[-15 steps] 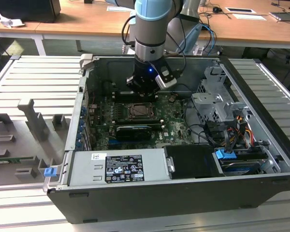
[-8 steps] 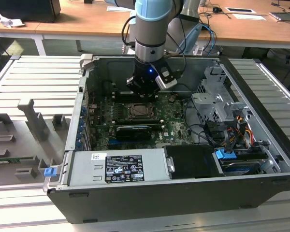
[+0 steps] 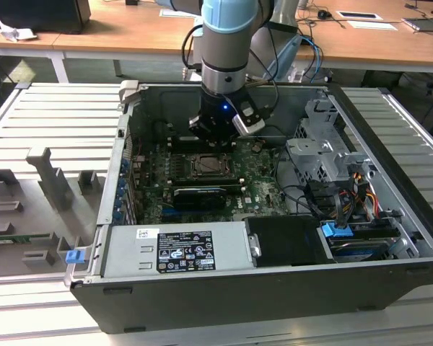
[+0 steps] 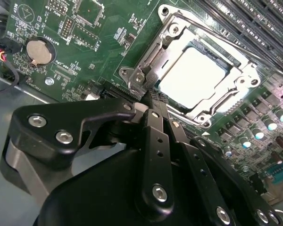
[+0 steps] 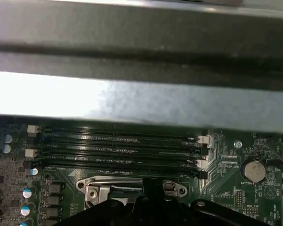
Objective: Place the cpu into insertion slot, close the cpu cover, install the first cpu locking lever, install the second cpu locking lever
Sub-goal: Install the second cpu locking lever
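In the second wrist view the cpu (image 4: 191,77) is seen seated in the insertion slot (image 4: 217,55) with the cpu cover (image 4: 153,56) lowered around it, while the gripper (image 4: 153,96), its fingers (image 4: 155,117) pressed together and empty, is held at the cover's edge.

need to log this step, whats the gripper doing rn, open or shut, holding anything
gripper: shut, fingers pressed together, holding nothing, its tip at the edge of the cpu cover, which lies closed over the cpu.
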`<state>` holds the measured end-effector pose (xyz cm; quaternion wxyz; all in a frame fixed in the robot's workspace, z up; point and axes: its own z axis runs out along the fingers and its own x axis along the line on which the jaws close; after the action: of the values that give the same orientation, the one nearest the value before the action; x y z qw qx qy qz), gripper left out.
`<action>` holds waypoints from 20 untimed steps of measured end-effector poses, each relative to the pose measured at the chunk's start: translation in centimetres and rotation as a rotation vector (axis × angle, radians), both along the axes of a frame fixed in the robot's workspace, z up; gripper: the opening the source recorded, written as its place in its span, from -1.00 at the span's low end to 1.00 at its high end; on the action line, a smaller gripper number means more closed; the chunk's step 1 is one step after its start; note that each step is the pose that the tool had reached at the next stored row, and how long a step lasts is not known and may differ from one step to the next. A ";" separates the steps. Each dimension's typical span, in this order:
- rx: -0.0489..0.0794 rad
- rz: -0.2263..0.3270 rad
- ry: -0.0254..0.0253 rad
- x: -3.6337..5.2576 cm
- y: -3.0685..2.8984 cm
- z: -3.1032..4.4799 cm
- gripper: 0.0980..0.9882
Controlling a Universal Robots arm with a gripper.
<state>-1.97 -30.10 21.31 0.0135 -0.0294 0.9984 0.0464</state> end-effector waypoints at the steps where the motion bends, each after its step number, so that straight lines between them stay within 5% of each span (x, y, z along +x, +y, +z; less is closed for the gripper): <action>1: 0.000 0.000 0.0000 0.01 0.00 0.45 -0.98; 3: 0.000 0.000 0.0000 0.01 -0.03 1.00 -0.98; 9: 0.000 0.000 0.0000 0.01 -0.91 1.04 -0.98; 16: -0.001 0.000 -0.0001 0.01 -1.25 2.30 -0.98; 18: -0.001 0.000 0.0000 -0.01 -2.33 2.30 -0.98; 20: -0.001 0.000 0.0001 -0.02 -2.75 2.46 -0.98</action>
<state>-1.99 -32.85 23.76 0.0134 -0.0295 0.9984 0.0459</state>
